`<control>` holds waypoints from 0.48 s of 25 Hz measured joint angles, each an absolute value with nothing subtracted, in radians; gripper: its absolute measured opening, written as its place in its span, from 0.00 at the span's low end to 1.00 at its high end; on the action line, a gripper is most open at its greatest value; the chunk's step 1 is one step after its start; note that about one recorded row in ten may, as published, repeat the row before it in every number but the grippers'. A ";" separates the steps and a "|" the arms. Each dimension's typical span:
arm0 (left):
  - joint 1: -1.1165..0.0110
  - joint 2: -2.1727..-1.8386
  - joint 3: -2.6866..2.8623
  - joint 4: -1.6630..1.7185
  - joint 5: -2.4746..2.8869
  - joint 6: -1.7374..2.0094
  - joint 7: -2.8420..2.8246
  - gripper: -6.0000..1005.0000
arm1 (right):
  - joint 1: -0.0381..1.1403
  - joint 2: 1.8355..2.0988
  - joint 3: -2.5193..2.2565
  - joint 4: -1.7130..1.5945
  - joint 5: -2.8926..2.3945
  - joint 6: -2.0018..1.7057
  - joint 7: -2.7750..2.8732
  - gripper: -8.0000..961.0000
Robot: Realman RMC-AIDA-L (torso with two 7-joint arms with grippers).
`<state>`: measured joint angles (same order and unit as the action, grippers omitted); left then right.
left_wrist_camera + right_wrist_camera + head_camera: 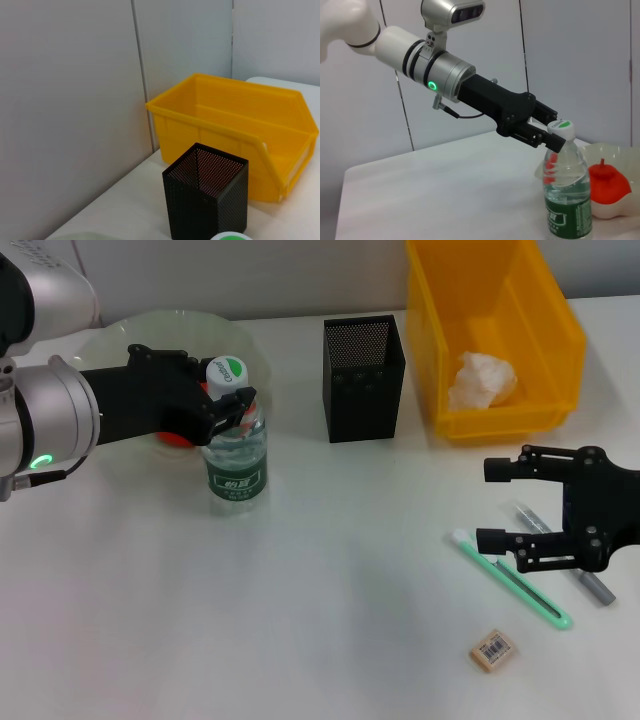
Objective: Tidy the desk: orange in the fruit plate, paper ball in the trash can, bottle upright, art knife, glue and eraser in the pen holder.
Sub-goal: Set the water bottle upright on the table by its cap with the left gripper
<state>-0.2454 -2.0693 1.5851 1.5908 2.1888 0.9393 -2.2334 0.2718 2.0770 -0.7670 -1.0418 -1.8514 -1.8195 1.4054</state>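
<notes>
From the head camera I see my left gripper (228,405) clamped on the neck of the bottle (235,455), which stands upright on the tabletop (330,580), with the orange (176,437) in the fruit plate (110,340) just behind it and the paper ball (482,379) already in the trash can (490,330). My right gripper (497,505) hovers with its fingers apart beside the art knife (510,578) and the grey glue stick (565,555), the eraser (492,650) lying nearer me, so I judge these three are left. The left wrist camera shows the pen holder (206,200) empty ahead, and the right wrist camera confirms the bottle upright in that grip.
</notes>
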 joint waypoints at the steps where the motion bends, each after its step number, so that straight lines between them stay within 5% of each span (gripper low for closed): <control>1: -0.245 -2.069 1.585 1.591 2.189 0.939 -2.233 0.45 | 0.272 2.077 -0.767 -1.042 -1.851 -1.819 1.405 0.86; 12: -0.254 -2.069 1.577 1.560 2.183 0.935 -2.232 0.45 | 0.277 2.077 -0.767 -1.041 -1.853 -1.818 1.404 0.86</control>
